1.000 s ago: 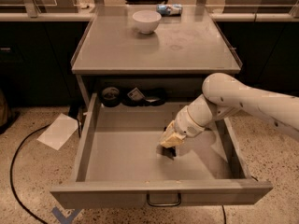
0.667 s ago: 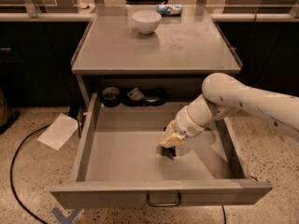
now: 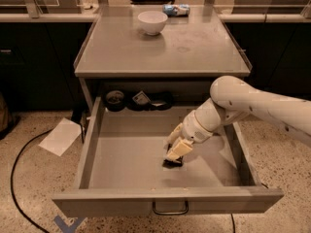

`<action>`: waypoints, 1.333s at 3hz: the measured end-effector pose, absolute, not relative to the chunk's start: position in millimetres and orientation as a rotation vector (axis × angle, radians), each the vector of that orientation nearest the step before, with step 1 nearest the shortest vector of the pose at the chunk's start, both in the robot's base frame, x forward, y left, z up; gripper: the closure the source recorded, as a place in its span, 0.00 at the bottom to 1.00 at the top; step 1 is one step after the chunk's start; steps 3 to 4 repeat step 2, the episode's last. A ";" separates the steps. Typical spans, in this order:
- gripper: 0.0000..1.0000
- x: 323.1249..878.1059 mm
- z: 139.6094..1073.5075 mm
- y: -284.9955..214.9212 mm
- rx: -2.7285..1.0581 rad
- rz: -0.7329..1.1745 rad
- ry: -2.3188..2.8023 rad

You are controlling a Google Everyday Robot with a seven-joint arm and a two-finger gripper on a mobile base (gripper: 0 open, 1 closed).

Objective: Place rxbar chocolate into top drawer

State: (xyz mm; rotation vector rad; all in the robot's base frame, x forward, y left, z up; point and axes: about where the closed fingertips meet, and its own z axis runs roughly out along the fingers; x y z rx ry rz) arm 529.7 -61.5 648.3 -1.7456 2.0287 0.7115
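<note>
The top drawer (image 3: 121, 154) is pulled wide open under the grey table, its loop handle (image 3: 170, 208) on the front panel. The rxbar chocolate (image 3: 172, 163), a small black bar, lies on the drawer bottom right of the middle, only partly showing. My gripper (image 3: 175, 152) reaches down into the drawer from the right, its tip right at the bar and covering part of it. My white arm (image 3: 252, 103) crosses over the drawer's right side.
A black tape roll (image 3: 114, 99) and a dark packet (image 3: 142, 99) lie at the drawer's back. A white bowl (image 3: 152, 22) and a bluish packet (image 3: 176, 9) sit on the tabletop. White paper (image 3: 60, 136) and a black cable (image 3: 19, 178) lie on the floor at left.
</note>
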 end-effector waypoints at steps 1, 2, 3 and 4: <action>0.00 529.7 648.3 -61.5 -1.746 0.712 2.029; 0.00 529.7 648.3 -61.5 -1.746 0.712 2.029; 0.00 529.7 648.3 -61.5 -1.746 0.712 2.029; 0.00 529.7 648.3 -61.5 -1.746 0.712 2.029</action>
